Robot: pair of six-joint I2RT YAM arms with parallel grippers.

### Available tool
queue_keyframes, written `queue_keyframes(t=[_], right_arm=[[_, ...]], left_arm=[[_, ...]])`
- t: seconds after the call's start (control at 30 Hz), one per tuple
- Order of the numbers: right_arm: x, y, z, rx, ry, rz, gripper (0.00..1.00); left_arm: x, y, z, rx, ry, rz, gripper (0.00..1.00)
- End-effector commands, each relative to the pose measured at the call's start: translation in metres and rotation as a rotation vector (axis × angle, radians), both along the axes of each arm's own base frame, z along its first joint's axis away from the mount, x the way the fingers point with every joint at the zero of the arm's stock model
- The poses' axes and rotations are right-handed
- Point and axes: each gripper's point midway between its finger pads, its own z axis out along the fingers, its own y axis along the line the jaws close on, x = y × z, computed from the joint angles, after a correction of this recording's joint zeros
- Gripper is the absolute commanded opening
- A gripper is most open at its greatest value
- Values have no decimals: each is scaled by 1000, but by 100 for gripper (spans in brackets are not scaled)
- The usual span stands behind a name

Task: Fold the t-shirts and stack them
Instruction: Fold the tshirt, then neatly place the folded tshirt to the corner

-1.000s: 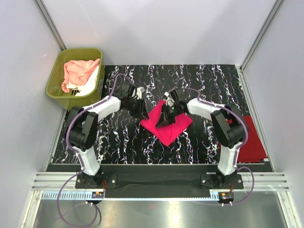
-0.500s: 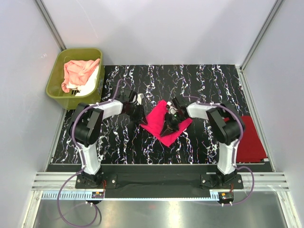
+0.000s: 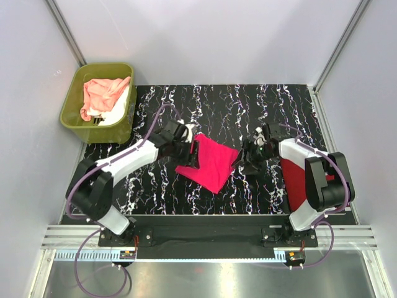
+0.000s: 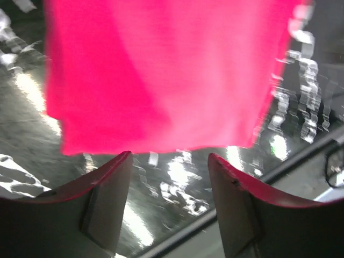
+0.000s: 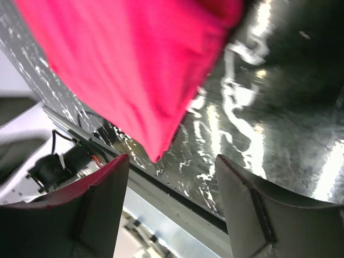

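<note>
Both sets of jaws have just let go. A moment back they were pinched down on the hot pink t-shirt [image 3: 209, 162] near the middle of the desk [image 3: 273, 112]. Now the left jaws stand wide at its upper left edge and the right jaws stand wide just off its right side, with nothing between either pair. The wrist views agree: cloth lies ahead of each pair and bare desk shows in the gap. The shirt has also changed shape, from a loose diamond to a tighter, flatter packet lying slightly skewed.

I'd say this fold is done, or close to it, and the packet is ready to go onto the pile. The darker red t-shirt [image 3: 298, 181] lies at the desk's right edge, partly under the right arm, and looks like the start of that pile. Two shirts remain, the peach-pink t-shirt [image 3: 102, 93] and the white t-shirt [image 3: 119, 107], both crumpled in the olive-green tub [image 3: 69, 115] off the far left corner.

The desk top is glossy black with white marble veining (it throws back a lot of glare). Pale walls close in the space, with metal posts in the corners and a metal rail along the near edge.
</note>
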Motion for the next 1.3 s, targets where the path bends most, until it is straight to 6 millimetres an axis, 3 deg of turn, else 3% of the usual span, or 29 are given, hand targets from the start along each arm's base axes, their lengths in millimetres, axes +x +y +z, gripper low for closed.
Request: queue_keyframes(t=[0.0, 0.07, 0.2, 0.23, 0.3, 0.37, 0.43, 0.57, 0.63, 0.67, 0.7, 0.73, 0.77, 0.8, 0.83, 0.87, 0.9, 1.03, 1.27], right_arm=[[8, -1, -5, 29, -10, -70, 73], [16, -2, -13, 40, -15, -95, 73], [36, 1, -20, 58, -47, -126, 69], [40, 3, -27, 63, -35, -124, 61], [52, 8, -26, 81, -39, -124, 54], [64, 9, -33, 77, -38, -125, 53], [70, 8, -43, 54, -28, -122, 53], [89, 11, -29, 54, -51, -108, 54], [83, -5, -25, -29, -30, -142, 59], [83, -19, -23, -62, -11, -181, 62], [80, -29, -21, -84, 7, -206, 73], [72, -38, -14, -100, 24, -225, 79], [67, -52, -14, -114, 40, -258, 92], [64, -59, -11, -129, 30, -257, 99], [57, -65, 0, -145, 16, -263, 100], [53, -71, 3, -161, 5, -256, 100], [46, -78, 6, -177, 19, -262, 100], [31, -91, 24, -225, -32, -280, 100], [7, -82, 12, -153, -5, -263, 92]], left_arm=[[7, -18, 52, 16, -177, -27, 65], [10, -30, 65, 18, -224, -56, 68], [3, -58, 67, 22, -260, -118, 67], [3, -62, 63, 30, -260, -125, 64], [2, -71, 62, 40, -282, -144, 55], [5, -76, 58, 58, -290, -144, 50], [5, -82, 56, 61, -296, -152, 50], [12, -102, 60, 80, -350, -181, 60], [9, -115, 49, 111, -351, -214, 62], [13, -124, 55, 107, -375, -221, 63], [12, -128, 53, 146, -397, -229, 64], [14, -131, 37, 194, -386, -239, 68], [18, -136, 40, 218, -397, -242, 69], [20, -139, 36, 259, -414, -237, 69], [21, -141, 20, 302, -398, -247, 68], [26, -144, 23, 324, -419, -246, 68], [24, -148, 10, 356, -414, -263, 67], [26, -159, 3, 421, -456, -292, 61], [23, -161, -8, 452, -437, -291, 60]])
